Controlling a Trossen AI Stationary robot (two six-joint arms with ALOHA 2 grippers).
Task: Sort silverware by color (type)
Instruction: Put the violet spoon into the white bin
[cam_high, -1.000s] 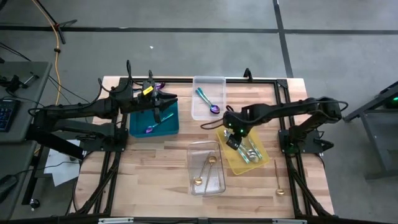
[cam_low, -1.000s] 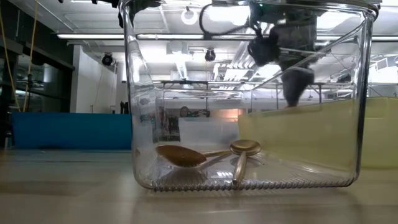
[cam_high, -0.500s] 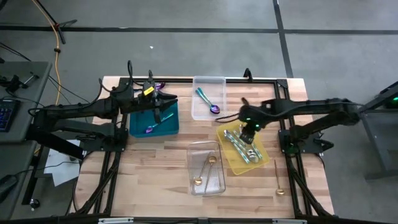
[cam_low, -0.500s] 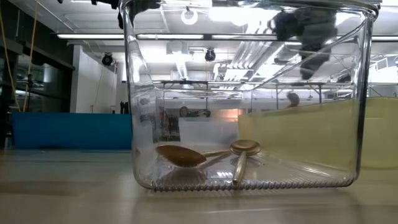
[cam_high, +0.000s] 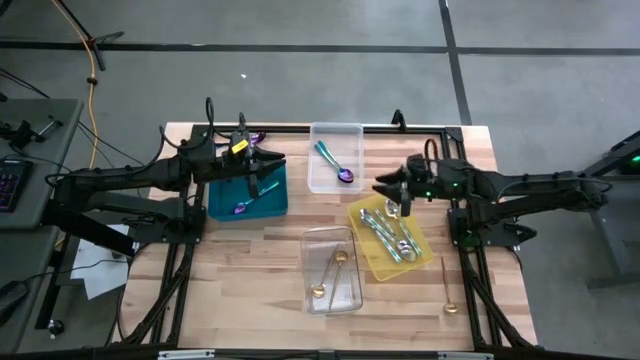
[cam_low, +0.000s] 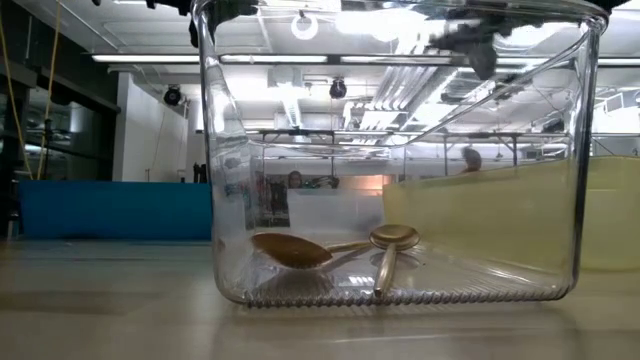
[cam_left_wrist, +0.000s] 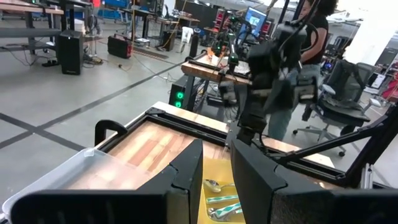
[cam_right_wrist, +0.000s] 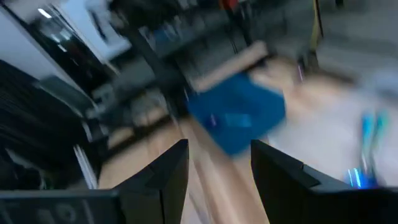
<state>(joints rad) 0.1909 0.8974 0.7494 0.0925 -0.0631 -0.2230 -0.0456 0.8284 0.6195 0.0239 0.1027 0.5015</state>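
Sorting looks mostly done, mid-cycle between picks. Near edge: one gold spoon (cam_high: 447, 290) lies loose on the table (cam_high: 250, 270) at the right front, outside any tray, well apart from both grippers; judged the next pick, calling for the right arm to swing toward the near edge and come down over its thin handle. Just behind, the clear tray (cam_high: 331, 269) holds two gold spoons (cam_low: 330, 250). Next back, the yellow tray (cam_high: 362, 250) holds silver pieces (cam_high: 395, 238). Right gripper (cam_high: 385, 186) hovers raised just past that tray's far end, fingers parted with nothing between them. Farther, the far clear tray (cam_high: 336, 157) has a teal-handled spoon (cam_high: 333, 161). Left gripper (cam_high: 272, 159) hangs over the teal tray (cam_high: 247, 198), jaws narrow, empty in its wrist view, above a purple-blue piece (cam_high: 250, 203).
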